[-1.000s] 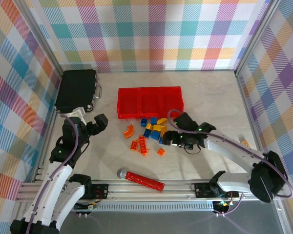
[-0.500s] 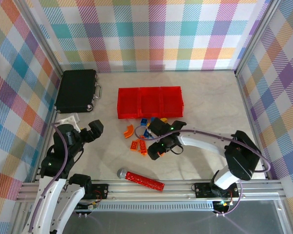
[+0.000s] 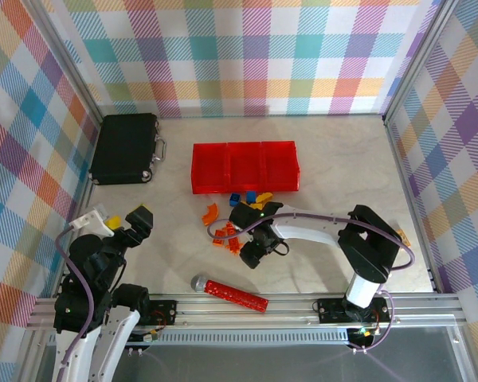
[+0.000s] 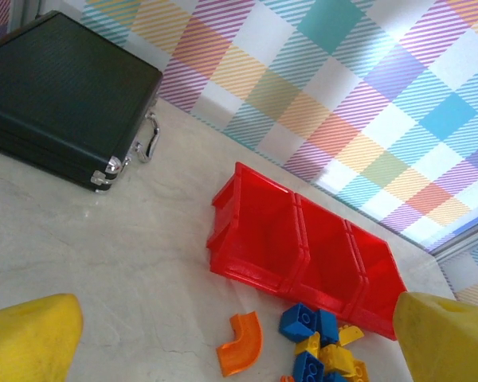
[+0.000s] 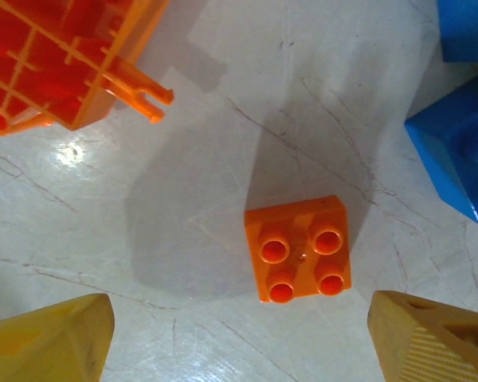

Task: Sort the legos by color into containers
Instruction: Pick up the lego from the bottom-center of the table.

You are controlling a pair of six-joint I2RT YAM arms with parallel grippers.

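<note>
One orange lego, four studs; right gripper spread over it

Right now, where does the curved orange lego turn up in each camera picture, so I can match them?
Top external: the curved orange lego lies left of centre, in front of the left end of the red containers.
Left wrist: it sits at bottom centre, just left of the blue bricks.
Shared landmark: the red containers; in both views their leftmost bin is the one nearest the curved piece.
</note>
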